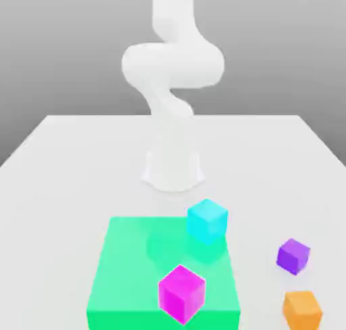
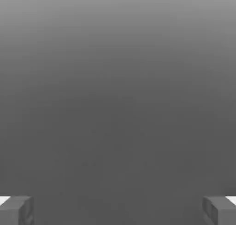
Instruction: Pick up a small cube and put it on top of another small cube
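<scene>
Nearest the exterior camera sit the magenta cube (image 1: 181,293) and the small orange cube (image 1: 302,310), the second being the piece to lift. It looks like a plain, hard-edged block with flat matte faces and no markings, about the size of the purple cube (image 1: 293,255) just behind it and smaller than the magenta and cyan ones. My guess is that it is light and rigid, neither soft nor fragile, so a modest squeeze should do; its smooth faces could slip if caught on a corner, so the sensible hold is square across two opposite side faces, near mid-height. It rests on the pale grey surface (image 1: 61,186), which reads as smooth and faintly glossy, off to one side of the raised green slab (image 1: 128,274). That slab is a flat, shiny, square-cornered platform carrying the magenta cube at its near edge and the cyan cube (image 1: 207,220) at its far corner. In the hand view the tool (image 2: 118,210) stands wide, its two grey blocky fingertips (image 2: 18,210) far apart with nothing between them and plain grey backdrop ahead. Both small cubes lie well apart from the tool, low on the surface, while the white, rounded arm (image 1: 172,65) rises above its base.
</scene>
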### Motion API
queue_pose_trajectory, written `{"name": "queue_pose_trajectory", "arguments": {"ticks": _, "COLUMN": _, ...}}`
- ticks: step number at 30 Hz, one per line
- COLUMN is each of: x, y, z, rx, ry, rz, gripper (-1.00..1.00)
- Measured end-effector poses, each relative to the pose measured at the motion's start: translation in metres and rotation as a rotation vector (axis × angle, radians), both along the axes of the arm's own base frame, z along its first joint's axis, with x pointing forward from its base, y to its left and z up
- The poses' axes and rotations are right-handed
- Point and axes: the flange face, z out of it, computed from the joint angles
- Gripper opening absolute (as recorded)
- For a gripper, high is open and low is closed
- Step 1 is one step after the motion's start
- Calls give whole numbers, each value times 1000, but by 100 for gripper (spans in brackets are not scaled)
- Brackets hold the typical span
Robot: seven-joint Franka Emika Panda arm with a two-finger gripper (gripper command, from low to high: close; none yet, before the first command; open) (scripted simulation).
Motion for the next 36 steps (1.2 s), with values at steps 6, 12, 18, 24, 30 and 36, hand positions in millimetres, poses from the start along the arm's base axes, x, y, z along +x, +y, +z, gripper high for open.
{"name": "queue_pose_trajectory", "arguments": {"ticks": 6, "x": 68, "y": 39, "z": -87, "rx": -47, "ry": 155, "rz": -16, "gripper": 0}}
{"name": "queue_pose_trajectory", "arguments": {"ticks": 12, "x": 113, "y": 78, "z": -185, "rx": -75, "ry": 300, "rz": -10, "gripper": 0}}
{"name": "queue_pose_trajectory", "arguments": {"ticks": 18, "x": 131, "y": 120, "z": -288, "rx": -83, "ry": 441, "rz": 19, "gripper": 0}}
{"name": "queue_pose_trajectory", "arguments": {"ticks": 24, "x": 126, "y": 160, "z": -390, "rx": -62, "ry": 581, "rz": 52, "gripper": 0}}
{"name": "queue_pose_trajectory", "arguments": {"ticks": 30, "x": 99, "y": 201, "z": -482, "rx": -15, "ry": 716, "rz": 89, "gripper": 0}}
{"name": "queue_pose_trajectory", "arguments": {"ticks": 36, "x": 94, "y": 207, "z": -550, "rx": -7, "ry": 734, "rz": 94, "gripper": -100}}
